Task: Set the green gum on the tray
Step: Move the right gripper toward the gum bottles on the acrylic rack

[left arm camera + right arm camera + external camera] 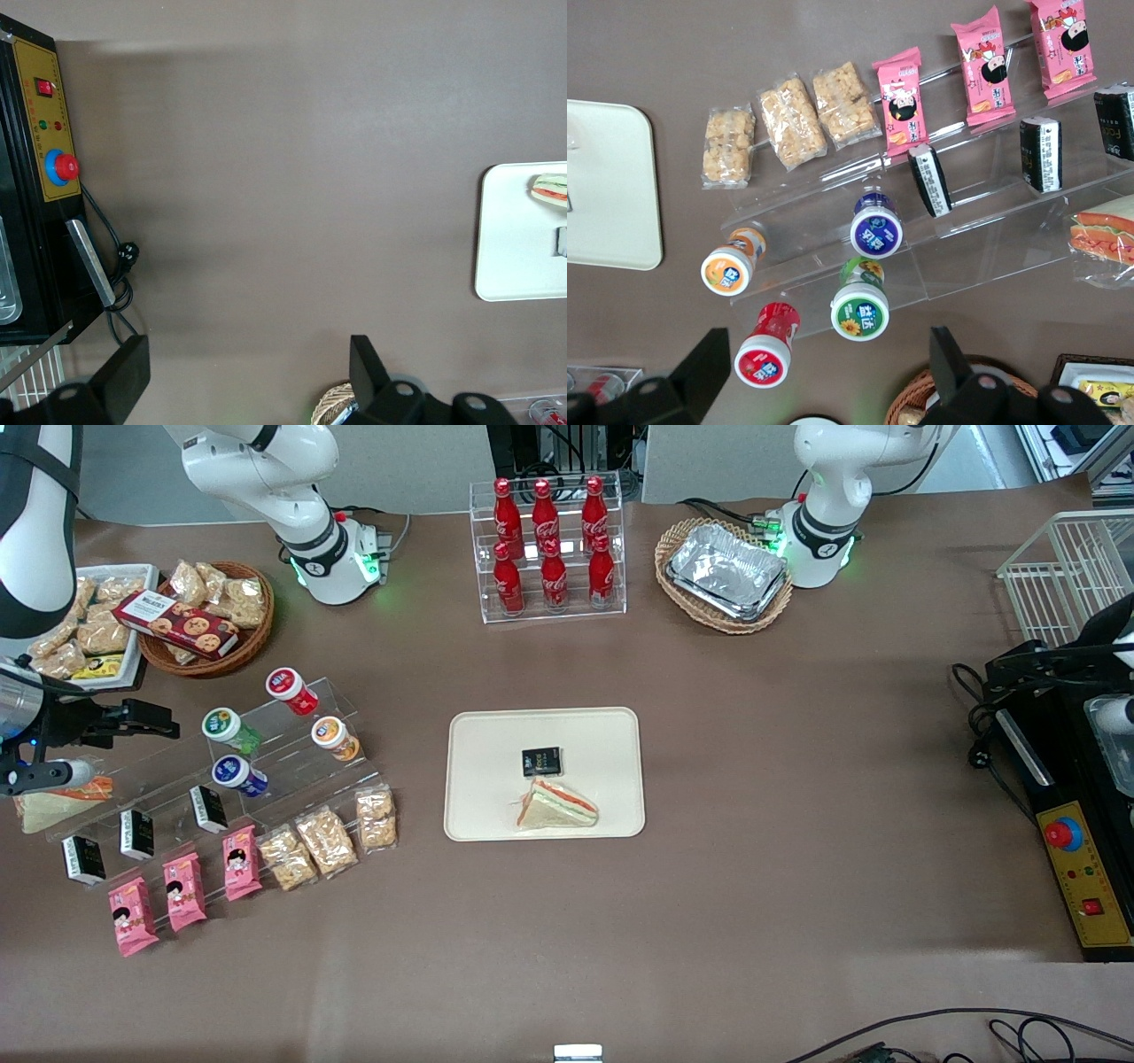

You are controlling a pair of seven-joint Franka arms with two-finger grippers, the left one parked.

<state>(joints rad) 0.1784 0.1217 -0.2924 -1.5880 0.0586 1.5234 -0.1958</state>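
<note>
The green gum lies on the clear stepped shelf among the red, orange and blue bottles. In the right wrist view the green gum shows its white lid with the dark green label. The cream tray lies mid-table and holds a black packet and a wrapped sandwich. A corner of the tray shows in the right wrist view. My right gripper hangs high above the shelf's end toward the working arm. The gripper is open and empty, well above the green gum.
Red, orange and blue gum bottles lie beside the green one. Pink snack packs, cracker bags and black packets line the shelf. A wicker snack basket and a cola rack stand farther from the camera.
</note>
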